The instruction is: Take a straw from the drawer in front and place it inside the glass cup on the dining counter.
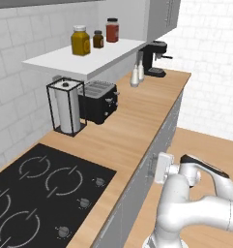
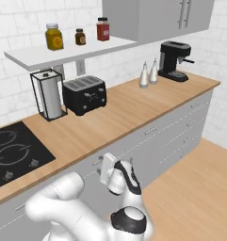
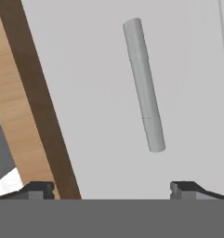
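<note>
The drawer (image 3: 99, 102) is shut; its flat pale-grey front fills the hand view, with the small grey bar handle (image 3: 144, 84) slanting across the upper middle. My gripper (image 3: 112, 189) is open and faces this front at close range, its two dark fingertips (image 3: 39, 188) set wide apart below the handle and touching nothing. In the right base view the hand (image 2: 109, 169) is close against the cabinet front under the worktop edge. The left base view has it at the same spot (image 1: 164, 167). The straw is hidden inside the drawer. The glass cup and the dining counter are out of view.
The wood worktop (image 1: 137, 116) carries a black hob (image 1: 45, 189), a paper-towel holder (image 1: 65, 106), a black toaster (image 1: 98, 100), two shaker bottles (image 2: 149, 74) and a coffee machine (image 2: 174, 60). A shelf (image 2: 68, 51) holds jars. Neighbouring drawer fronts (image 2: 181, 127) run to the right above wood floor.
</note>
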You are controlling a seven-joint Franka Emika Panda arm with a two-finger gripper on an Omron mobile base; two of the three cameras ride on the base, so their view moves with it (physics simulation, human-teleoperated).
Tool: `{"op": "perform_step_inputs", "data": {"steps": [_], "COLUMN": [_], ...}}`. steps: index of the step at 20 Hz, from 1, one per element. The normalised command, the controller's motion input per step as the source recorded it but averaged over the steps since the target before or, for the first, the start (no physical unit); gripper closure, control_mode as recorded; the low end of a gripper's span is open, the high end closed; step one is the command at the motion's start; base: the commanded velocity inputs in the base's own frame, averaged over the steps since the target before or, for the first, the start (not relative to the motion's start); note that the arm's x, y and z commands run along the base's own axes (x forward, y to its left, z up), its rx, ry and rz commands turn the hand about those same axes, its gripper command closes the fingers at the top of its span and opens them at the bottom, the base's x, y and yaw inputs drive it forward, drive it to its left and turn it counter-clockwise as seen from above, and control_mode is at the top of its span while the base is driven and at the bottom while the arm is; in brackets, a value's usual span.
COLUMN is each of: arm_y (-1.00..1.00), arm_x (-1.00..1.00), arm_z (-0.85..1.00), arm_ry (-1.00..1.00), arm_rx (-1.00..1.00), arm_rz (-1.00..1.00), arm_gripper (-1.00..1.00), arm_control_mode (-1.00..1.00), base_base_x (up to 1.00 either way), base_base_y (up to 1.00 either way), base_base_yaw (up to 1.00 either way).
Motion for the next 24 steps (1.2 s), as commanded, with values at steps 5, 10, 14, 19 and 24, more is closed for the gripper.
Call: {"op": "perform_step_inputs", "data": {"steps": [5,10,14,19,24], "arm_y": [0.2,0.01,-0.07,0.0,0.0], "arm_x": [0.34,0.34,0.34,0.4,0.38], "arm_z": [-0.05,-0.2,-0.31,-0.31,-0.39], "arm_ry": [0.13,0.08,0.0,0.0,0.0], "arm_rx": [0.0,0.0,0.01,0.01,0.0], "arm_rz": [0.0,0.0,0.02,0.02,0.04], "arm_gripper": [-1.0,-1.0,-1.0,-1.0,-1.0], "arm_control_mode": [-1.0,-1.0,-1.0,-1.0,-1.0], "base_base_x": [0.0,0.0,0.0,0.0,0.0], "base_base_y": [0.0,0.0,0.0,0.0,0.0], "base_base_yaw": [0.0,0.0,0.0,0.0,0.0]}}
